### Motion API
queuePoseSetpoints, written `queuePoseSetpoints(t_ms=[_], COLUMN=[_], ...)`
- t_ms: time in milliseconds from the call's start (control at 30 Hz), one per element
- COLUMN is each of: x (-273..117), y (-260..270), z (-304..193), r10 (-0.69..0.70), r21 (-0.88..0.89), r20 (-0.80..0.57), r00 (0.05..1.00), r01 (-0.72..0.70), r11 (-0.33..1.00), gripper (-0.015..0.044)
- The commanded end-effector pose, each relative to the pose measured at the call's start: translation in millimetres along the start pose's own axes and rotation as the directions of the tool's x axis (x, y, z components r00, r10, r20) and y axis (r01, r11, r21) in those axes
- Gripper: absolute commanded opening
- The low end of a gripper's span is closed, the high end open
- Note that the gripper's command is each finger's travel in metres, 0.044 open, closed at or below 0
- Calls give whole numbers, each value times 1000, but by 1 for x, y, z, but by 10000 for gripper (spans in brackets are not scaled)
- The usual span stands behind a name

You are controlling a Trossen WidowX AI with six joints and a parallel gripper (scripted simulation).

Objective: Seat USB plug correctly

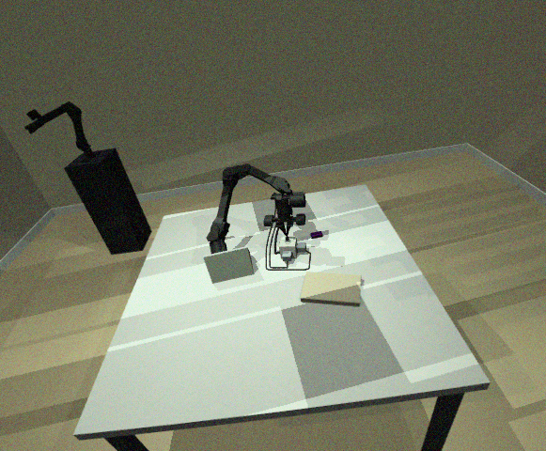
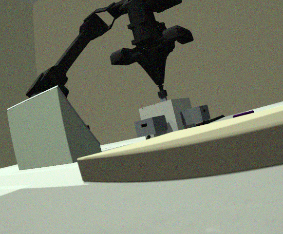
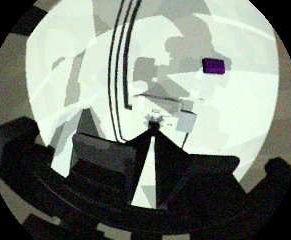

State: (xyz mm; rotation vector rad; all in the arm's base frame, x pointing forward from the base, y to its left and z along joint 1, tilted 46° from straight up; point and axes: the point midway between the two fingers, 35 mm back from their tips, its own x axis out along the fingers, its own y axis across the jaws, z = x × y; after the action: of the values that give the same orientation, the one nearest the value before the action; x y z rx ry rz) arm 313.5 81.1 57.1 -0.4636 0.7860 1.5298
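The white power cube (image 1: 288, 246) (image 2: 157, 109) stands on the table, with grey adapter blocks on two of its sides. The small dark USB plug (image 2: 162, 94) stands upright over the cube's top, and a strip of its lighter metal shows between its dark body and the cube. My gripper (image 1: 286, 236) (image 2: 160, 85) (image 3: 153, 132) points straight down and is shut on the upper end of the plug. The socket and how deep the plug sits in it are hidden. Which way round the plug faces cannot be told.
A grey-green wedge-shaped block (image 1: 228, 265) (image 2: 39, 130) stands left of the cube. A cream slab (image 1: 334, 284) (image 2: 186, 148) lies in front. A purple block (image 1: 317, 234) (image 2: 243, 114) (image 3: 213, 66) lies beyond the cube to the right. Dark cables (image 1: 266, 252) (image 3: 111, 75) loop around the cube's left side.
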Motion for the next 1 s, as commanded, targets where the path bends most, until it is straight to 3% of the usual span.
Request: queuePoseSetpoints(t_ms=[0, 967], x=[1, 4], y=[0, 0], z=[0, 0], r10=[0, 0], r21=[3, 3], r20=[6, 6], r00=[1000, 1000], r01=[0, 0], r11=[1000, 1000], gripper=[0, 0])
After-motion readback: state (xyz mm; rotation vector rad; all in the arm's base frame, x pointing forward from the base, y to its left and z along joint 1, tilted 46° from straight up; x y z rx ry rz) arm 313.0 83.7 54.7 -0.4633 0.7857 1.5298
